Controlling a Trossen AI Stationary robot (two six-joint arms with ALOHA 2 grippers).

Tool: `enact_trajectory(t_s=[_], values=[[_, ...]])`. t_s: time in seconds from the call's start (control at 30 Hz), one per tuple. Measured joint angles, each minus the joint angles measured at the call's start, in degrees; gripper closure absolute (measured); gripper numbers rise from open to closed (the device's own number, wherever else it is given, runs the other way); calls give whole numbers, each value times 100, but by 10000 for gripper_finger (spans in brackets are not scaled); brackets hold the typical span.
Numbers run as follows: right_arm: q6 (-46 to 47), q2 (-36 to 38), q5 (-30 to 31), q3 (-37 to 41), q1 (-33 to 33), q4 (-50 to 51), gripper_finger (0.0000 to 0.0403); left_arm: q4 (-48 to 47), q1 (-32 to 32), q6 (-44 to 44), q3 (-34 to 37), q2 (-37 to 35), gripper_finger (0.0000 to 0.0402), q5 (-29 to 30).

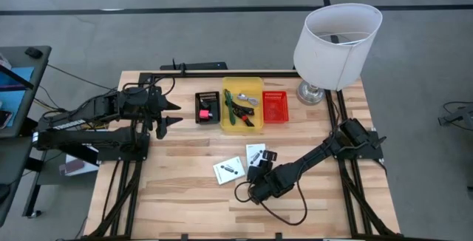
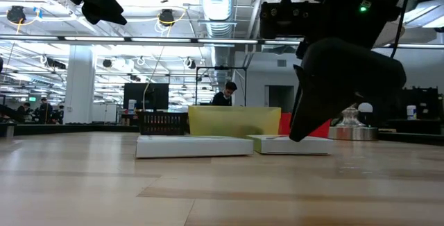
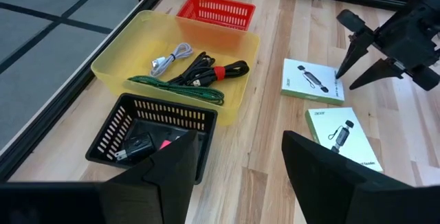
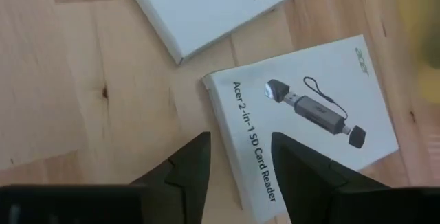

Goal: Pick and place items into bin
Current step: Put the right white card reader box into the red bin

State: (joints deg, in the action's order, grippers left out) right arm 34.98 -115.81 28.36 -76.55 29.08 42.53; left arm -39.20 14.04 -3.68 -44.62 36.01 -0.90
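Two flat white card-reader boxes are seen lying on the wooden table [image 1: 185,197], in front of the row of bins. The nearer box [image 4: 309,121] is printed with a picture of a black reader and the words "2-in-1 SD Card Reader"; the second box [image 4: 206,7] lies just beside it, and the two are not seen to touch. In the high view the boxes [image 1: 229,170] [image 1: 256,152] are found near the table's middle.

The right gripper [image 1: 259,176] is lowered close over the table by these boxes, with its jaws parted and nothing held between them; in its wrist view the edge of the nearer box is seen just past the two dark fingers [image 4: 185,169]. In the left wrist view the same gripper [image 3: 357,62] is seen with its tips pointed down beside one box.

The left gripper [image 1: 171,115] is held above the table to the left of the black basket [image 1: 207,108], its jaws spread and empty.

In the yellow bin [image 3: 117,62] a silver cable [image 3: 170,58], a red-and-black cable bundle [image 3: 213,73] and a green cable [image 3: 179,90] are seen lying together. A small pink-red piece [image 3: 165,143] and a dark object are seen in the black basket. A red basket [image 1: 275,106] stands touching the yellow bin on its other side, and a white lamp [image 1: 336,45] stands at the table's far right corner.
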Motion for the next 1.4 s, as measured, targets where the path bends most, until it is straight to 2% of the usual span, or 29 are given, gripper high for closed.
enact_trajectory(t_s=[0.27,0.5,0.73,1.03,1.2,1.4], values=[[-534,9,-157,36,-220,-361,239,2,1,-2,0,0,196,0],[-707,68,-563,518,-374,-1055,249,2,0,-2,0,0,196,-1],[-738,103,-453,1126,-371,-2027,261,2,0,-2,0,0,196,-1],[-809,92,-435,1154,-370,-2092,258,2,0,-2,0,0,196,-1],[-613,-121,-256,1145,-400,-2409,298,2,0,-2,0,0,196,-1],[-132,-350,-323,1134,-368,-3266,386,2,0,-2,0,-1,196,-6]])
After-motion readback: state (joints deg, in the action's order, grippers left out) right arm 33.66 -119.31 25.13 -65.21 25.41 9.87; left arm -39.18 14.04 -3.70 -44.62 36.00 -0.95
